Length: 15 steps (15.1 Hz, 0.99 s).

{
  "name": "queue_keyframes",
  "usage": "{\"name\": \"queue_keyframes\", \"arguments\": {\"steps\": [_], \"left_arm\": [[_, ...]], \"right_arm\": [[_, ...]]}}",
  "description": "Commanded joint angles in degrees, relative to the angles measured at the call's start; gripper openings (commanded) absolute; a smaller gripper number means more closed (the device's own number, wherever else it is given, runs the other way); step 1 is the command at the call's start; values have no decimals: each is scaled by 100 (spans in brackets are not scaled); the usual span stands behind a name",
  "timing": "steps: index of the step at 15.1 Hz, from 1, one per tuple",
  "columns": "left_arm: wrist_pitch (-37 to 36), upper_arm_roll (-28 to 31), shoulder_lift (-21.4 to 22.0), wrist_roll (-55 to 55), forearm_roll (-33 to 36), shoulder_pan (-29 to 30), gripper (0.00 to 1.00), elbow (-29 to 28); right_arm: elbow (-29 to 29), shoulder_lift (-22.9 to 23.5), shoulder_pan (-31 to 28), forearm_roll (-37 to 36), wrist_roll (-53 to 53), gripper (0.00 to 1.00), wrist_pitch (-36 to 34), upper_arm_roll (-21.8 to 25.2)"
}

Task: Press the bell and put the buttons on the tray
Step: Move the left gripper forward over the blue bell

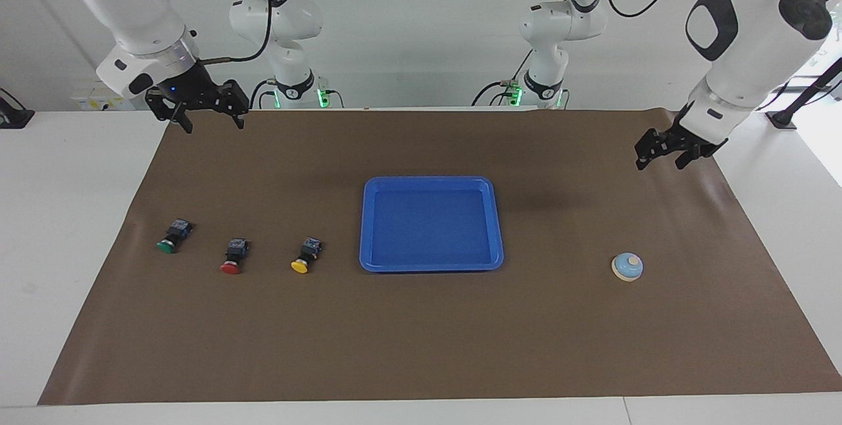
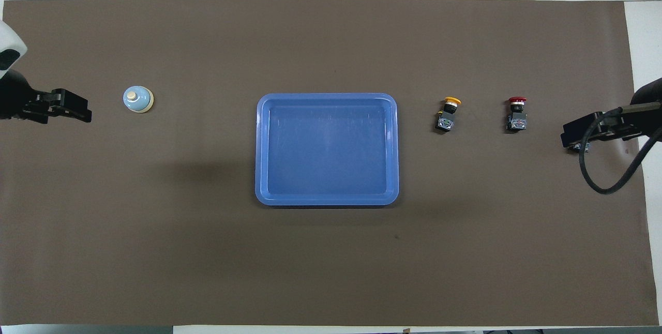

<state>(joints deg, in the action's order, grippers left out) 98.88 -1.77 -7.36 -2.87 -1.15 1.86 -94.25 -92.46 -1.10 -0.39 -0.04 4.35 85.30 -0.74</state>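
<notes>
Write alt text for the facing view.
A blue tray sits mid-mat with nothing in it; green, red and yellow push-buttons lie in a row toward the right arm's end, a light-blue bell toward the left arm's. The right gripper, open, and the left gripper hang raised above the mat.

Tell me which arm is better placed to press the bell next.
Left. Its end effector hangs over the mat at the bell's end of the table; the right end effector waits over the buttons' end, with the tray between.
</notes>
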Motion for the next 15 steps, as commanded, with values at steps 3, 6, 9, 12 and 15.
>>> {"name": "queue_keyframes", "arguments": {"steps": [3,6,9,12,15], "left_arm": [[1236,1,-775,566,89,42,0,-39],[1773,19,-1343,620,106,34,0,-42],[2311,19,-1671,647,124,42,0,-111],[2425,19,-1760,647,133,42,0,-155],[2451,19,-1760,665,133,16,0,-216]], "right_arm": [[-105,-101,-58,-14,101,100,13,-22],[-105,-101,-58,-14,101,100,22,-22],[-105,-101,-58,-14,101,100,22,-22],[-105,-101,-58,-14,101,100,13,-22],[-96,-101,-58,-14,101,100,22,-22]]}}
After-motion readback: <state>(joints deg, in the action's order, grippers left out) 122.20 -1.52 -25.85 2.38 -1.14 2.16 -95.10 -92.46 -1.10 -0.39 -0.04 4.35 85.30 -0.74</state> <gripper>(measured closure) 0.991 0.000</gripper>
